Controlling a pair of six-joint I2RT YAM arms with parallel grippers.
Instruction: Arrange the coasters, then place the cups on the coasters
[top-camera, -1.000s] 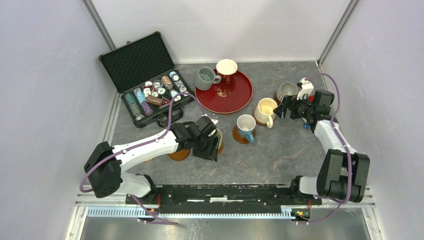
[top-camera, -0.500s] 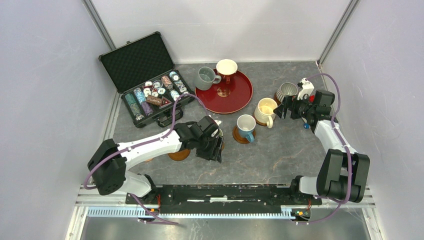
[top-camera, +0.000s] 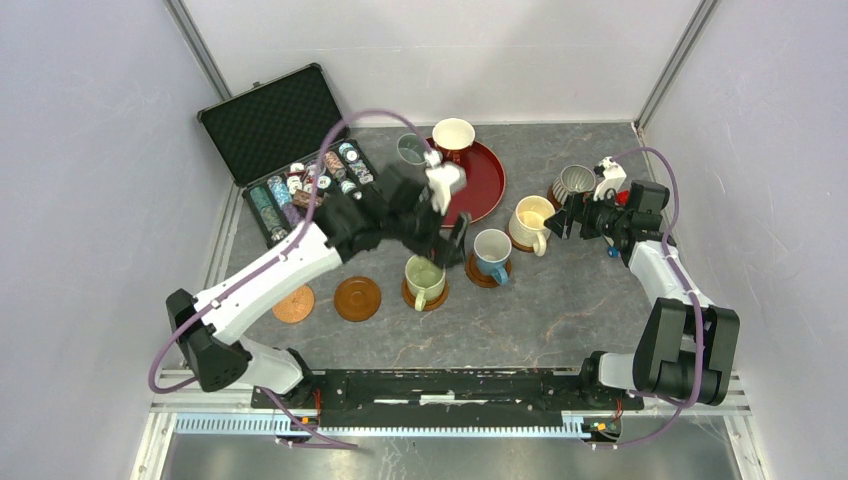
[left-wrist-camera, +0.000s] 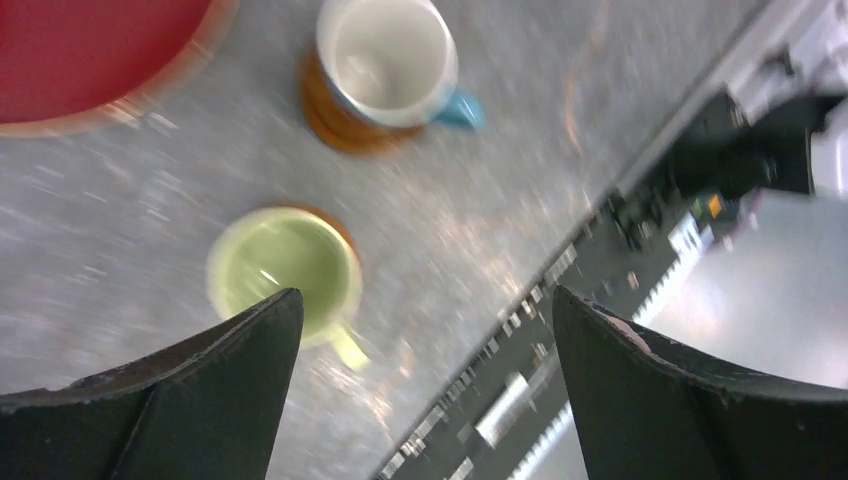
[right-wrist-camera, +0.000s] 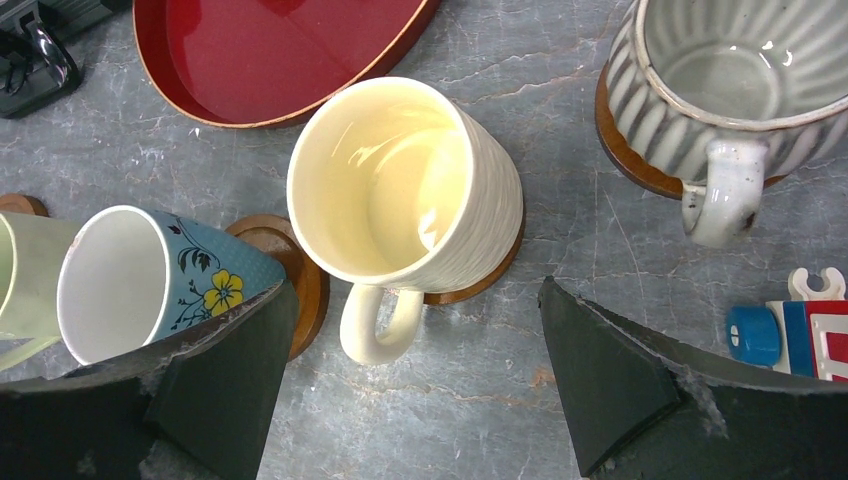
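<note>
A pale green cup (top-camera: 424, 280) (left-wrist-camera: 285, 265) stands on a coaster (top-camera: 425, 299). My left gripper (top-camera: 455, 240) (left-wrist-camera: 422, 292) hangs above and behind it, open and empty. Left of that cup lie two bare coasters, one brown (top-camera: 357, 298) and one copper-toned (top-camera: 293, 303). The blue cup (top-camera: 492, 250) (right-wrist-camera: 140, 280), cream cup (top-camera: 530, 220) (right-wrist-camera: 400, 180) and ribbed cup (top-camera: 573, 183) (right-wrist-camera: 720, 80) each sit on a coaster. My right gripper (top-camera: 560, 222) (right-wrist-camera: 417, 283) stands open just short of the cream cup's handle. A grey cup (top-camera: 410, 148) is partly hidden behind the left arm. The reddish cup (top-camera: 453, 135) stands on the tray.
The glossy red tray (top-camera: 482, 185) (right-wrist-camera: 270, 50) lies at the back centre. An open black case of poker chips (top-camera: 290, 160) sits at the back left. A small blue, red and white toy (right-wrist-camera: 790, 335) lies by the right gripper.
My left gripper has opened, let go of the green cup on its coaster, and risen back toward the tray. The right arm has stayed still.
</note>
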